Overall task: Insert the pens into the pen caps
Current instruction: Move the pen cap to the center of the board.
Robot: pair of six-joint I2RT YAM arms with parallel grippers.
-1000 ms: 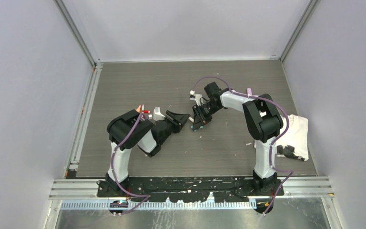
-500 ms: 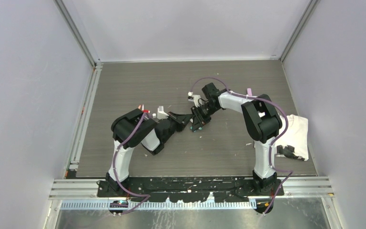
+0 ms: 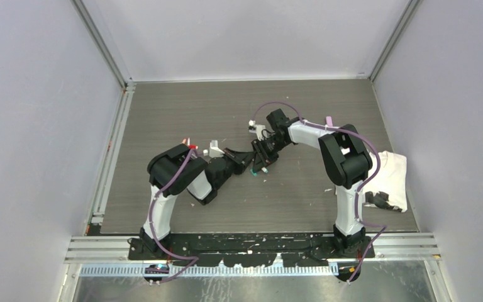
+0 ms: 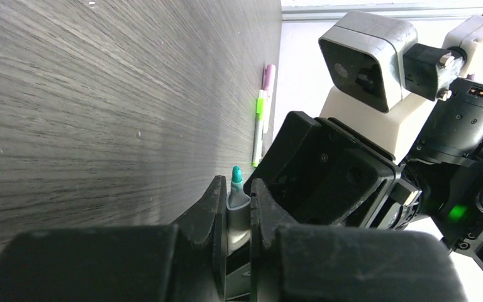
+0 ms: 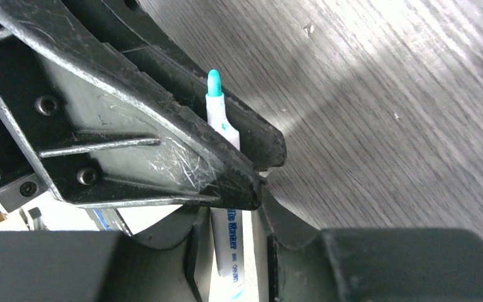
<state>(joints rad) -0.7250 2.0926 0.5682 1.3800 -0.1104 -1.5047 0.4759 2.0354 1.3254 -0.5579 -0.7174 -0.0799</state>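
A white pen with a teal tip [image 4: 236, 176] is clamped between the fingers of my left gripper [image 4: 236, 192], tip pointing away. In the right wrist view the same pen [image 5: 217, 113] runs back between the fingers of my right gripper [image 5: 229, 223], whose jaws stand slightly apart round its printed rear end, with a gap on one side. The two grippers meet mid-table, left [image 3: 245, 158] and right [image 3: 261, 160]. Two more pens, one green-banded [image 4: 258, 129] and one pink [image 4: 268, 75], lie on the table beyond. I cannot make out any pen caps.
A white cloth [image 3: 393, 173] lies at the right edge with a dark object [image 3: 377, 199] on it. Small red and pink items [image 3: 190, 146] lie behind the left arm. A small teal piece [image 3: 252, 171] and white specks lie under the grippers. Walls enclose the table.
My left arm has moved slightly right, its gripper still up against the right gripper. The right gripper has barely moved. Little has moved in the last half second.
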